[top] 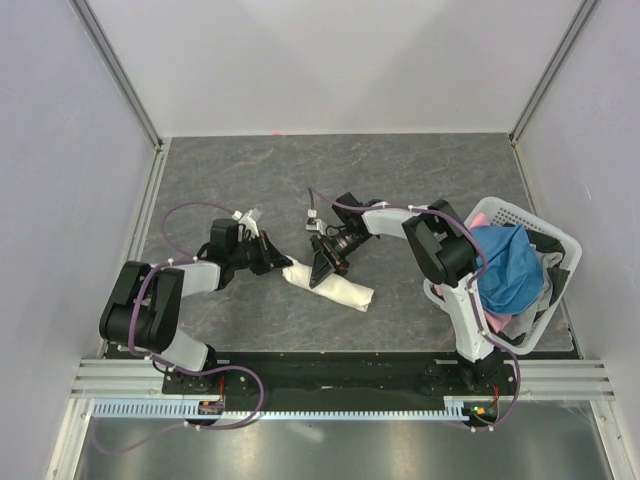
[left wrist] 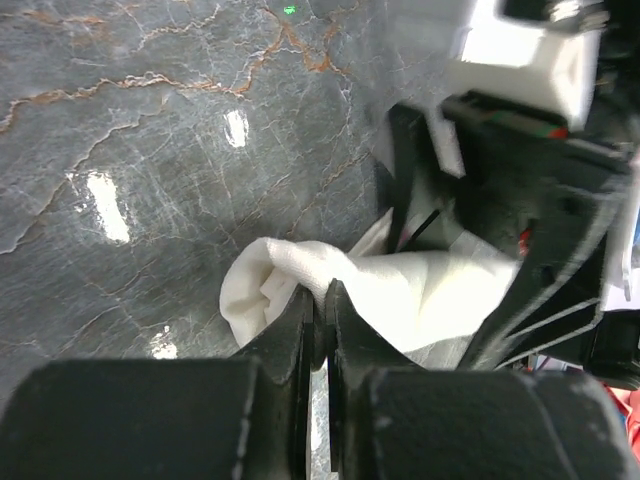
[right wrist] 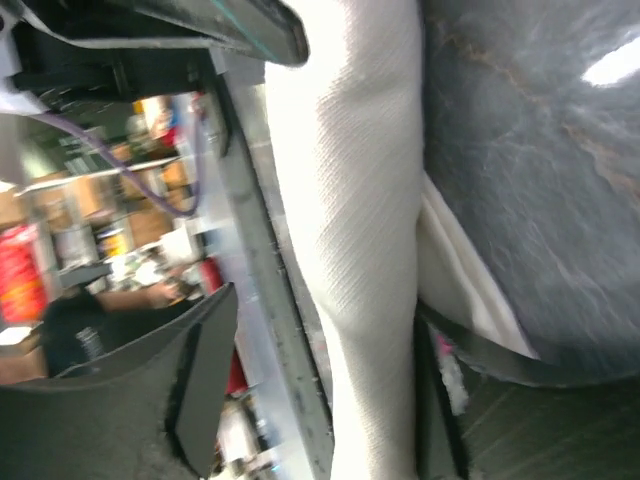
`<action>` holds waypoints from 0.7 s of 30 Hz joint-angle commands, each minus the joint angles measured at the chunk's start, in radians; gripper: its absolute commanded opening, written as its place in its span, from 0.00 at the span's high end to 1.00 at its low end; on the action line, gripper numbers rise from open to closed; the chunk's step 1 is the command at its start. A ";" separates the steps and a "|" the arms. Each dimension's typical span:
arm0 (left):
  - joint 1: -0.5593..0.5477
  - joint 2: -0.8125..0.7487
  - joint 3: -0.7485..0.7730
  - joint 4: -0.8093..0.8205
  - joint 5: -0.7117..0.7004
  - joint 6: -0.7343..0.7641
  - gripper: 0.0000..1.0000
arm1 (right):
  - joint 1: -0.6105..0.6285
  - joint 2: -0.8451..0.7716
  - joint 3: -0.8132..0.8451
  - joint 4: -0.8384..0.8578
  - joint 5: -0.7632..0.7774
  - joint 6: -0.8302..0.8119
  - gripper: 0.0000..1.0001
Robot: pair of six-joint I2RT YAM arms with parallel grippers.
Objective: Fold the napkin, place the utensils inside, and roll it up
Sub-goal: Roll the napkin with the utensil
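Note:
The napkin (top: 338, 289) lies on the table as a cream-white roll, slanting from upper left to lower right. My left gripper (top: 278, 263) is at the roll's left end. In the left wrist view its jaws (left wrist: 322, 300) are pressed together with a fold of the napkin (left wrist: 410, 290) pinched at their tips. My right gripper (top: 326, 268) stands open over the roll's middle. In the right wrist view the napkin (right wrist: 360, 230) runs between its spread fingers (right wrist: 205, 380) and touches only the right one. The utensils are hidden.
A white plastic basket (top: 563, 243) stands at the right edge of the table, holding a blue cloth (top: 505, 265). The marbled grey tabletop (top: 400, 180) stretches behind the arms. White walls close in the left, back and right sides.

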 commanded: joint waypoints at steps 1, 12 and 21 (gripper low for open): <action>-0.008 0.027 0.029 -0.061 0.023 0.005 0.98 | -0.017 -0.118 -0.003 0.042 0.309 -0.065 0.27; -0.006 0.100 0.109 -0.213 -0.012 -0.027 0.98 | 0.058 -0.425 -0.181 0.254 0.648 -0.175 0.11; -0.003 0.129 0.180 -0.311 -0.020 -0.049 0.98 | 0.300 -0.508 -0.333 0.352 1.106 -0.323 0.03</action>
